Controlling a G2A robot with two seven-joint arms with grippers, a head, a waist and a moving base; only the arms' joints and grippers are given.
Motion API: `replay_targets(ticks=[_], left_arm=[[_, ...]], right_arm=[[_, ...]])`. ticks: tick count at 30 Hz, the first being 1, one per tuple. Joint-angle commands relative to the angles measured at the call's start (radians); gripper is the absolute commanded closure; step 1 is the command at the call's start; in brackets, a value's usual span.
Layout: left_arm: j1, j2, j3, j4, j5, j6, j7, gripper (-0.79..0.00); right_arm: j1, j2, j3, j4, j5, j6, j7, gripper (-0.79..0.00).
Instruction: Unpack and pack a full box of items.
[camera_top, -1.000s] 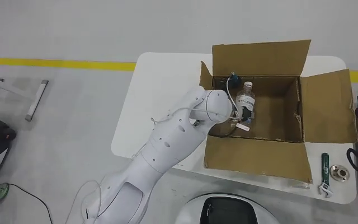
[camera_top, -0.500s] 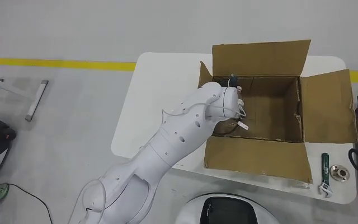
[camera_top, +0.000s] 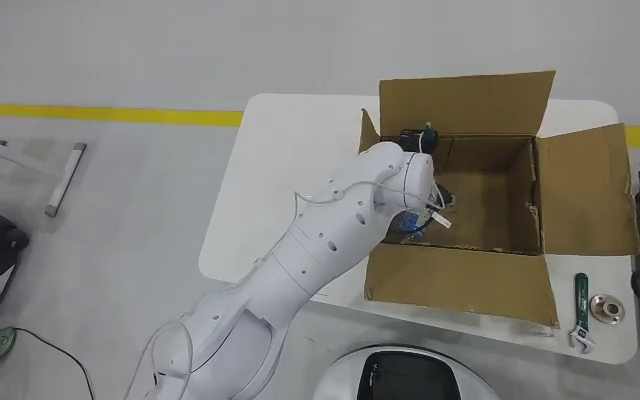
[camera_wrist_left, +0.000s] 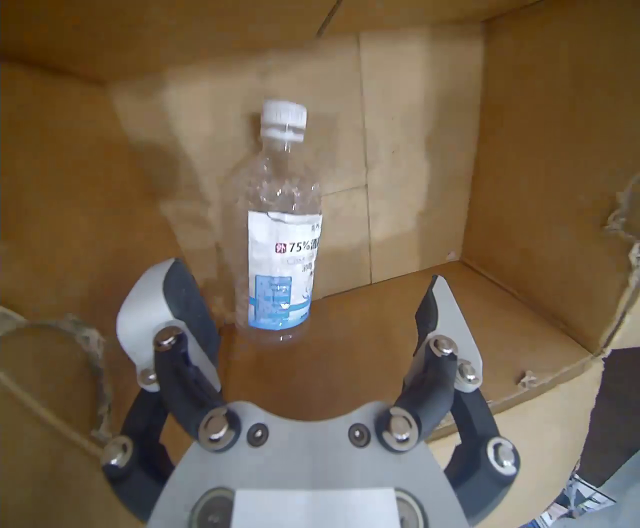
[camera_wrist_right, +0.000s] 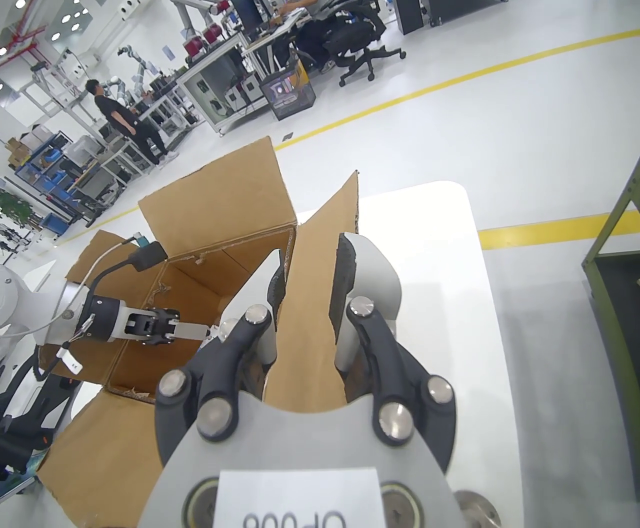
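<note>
A clear plastic bottle (camera_wrist_left: 282, 225) with a white cap and a white-and-blue label rests on the floor of the open cardboard box (camera_top: 480, 275), near its left wall. My left gripper (camera_wrist_left: 302, 295) is at the box's opening, open, with its fingertips on either side of the bottle's base and not touching it. In the top view the left arm's wrist (camera_top: 405, 185) covers most of the bottle. My right gripper (camera_wrist_right: 310, 275) is open and holds nothing, to the right of the box. The right wrist view also shows the left gripper (camera_wrist_right: 190, 330) at the box's opening.
A green-handled wrench (camera_top: 581, 312) and a round metal flange (camera_top: 606, 308) lie on the white table (camera_top: 290, 170) to the right of the box's front flap. All the box flaps are folded outward. The table's left half is bare.
My left arm has swung further over the box's left side. The bottle, in plain sight beside the gripper earlier, is now mostly hidden under the wrist in the top view.
</note>
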Motion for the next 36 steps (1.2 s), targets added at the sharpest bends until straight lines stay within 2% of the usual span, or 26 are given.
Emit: replay_targets(ticks=[1, 5, 8, 11, 13, 14, 18, 20, 26, 32, 36], left_arm=[[0.011, 0.011, -0.026, -0.038, 0.007, -0.056, 0.024, -0.785], [0.048, 0.047, -0.088, -0.162, 0.077, -0.13, 0.071, -0.785], [0.101, 0.084, -0.148, -0.289, 0.162, -0.141, 0.078, -0.785], [0.18, 0.123, -0.225, -0.444, 0.246, -0.142, 0.064, -0.785], [0.24, 0.148, -0.279, -0.55, 0.303, -0.14, 0.046, -0.785], [0.271, 0.159, -0.305, -0.599, 0.334, -0.137, 0.036, -0.785], [0.38, 0.192, -0.4, -0.753, 0.422, -0.124, 0.013, -0.785], [0.428, 0.205, -0.449, -0.813, 0.464, -0.114, 0.004, -0.785], [0.53, 0.232, -0.556, -0.903, 0.56, -0.115, -0.047, -0.785], [0.584, 0.243, -0.609, -0.956, 0.608, -0.107, -0.05, -0.785], [0.61, 0.247, -0.636, -0.988, 0.622, -0.111, -0.04, -0.785]], right_arm=[[0.004, 0.003, 0.038, 0.0, 0.022, 0.003, 0.056, -0.209], [0.02, 0.013, 0.127, 0.0, 0.087, 0.005, 0.182, -0.123], [0.03, 0.023, 0.204, 0.0, 0.116, 0.004, 0.272, -0.102], [0.034, 0.03, 0.277, 0.0, 0.134, 0.002, 0.335, -0.08], [0.03, 0.034, 0.319, 0.0, 0.139, -0.006, 0.371, -0.043], [0.024, 0.036, 0.34, 0.0, 0.126, -0.004, 0.383, 0.0], [-0.004, 0.038, 0.379, 0.0, 0.128, -0.008, 0.434, 0.0], [-0.026, 0.041, 0.373, 0.0, 0.097, -0.05, 0.462, 0.0], [-0.1, 0.038, 0.306, 0.0, -0.028, -0.065, 0.503, 0.0], [-0.167, 0.032, 0.219, 0.0, -0.169, -0.069, 0.492, 0.0], [-0.168, 0.032, 0.216, 0.0, -0.179, -0.068, 0.487, 0.0]])
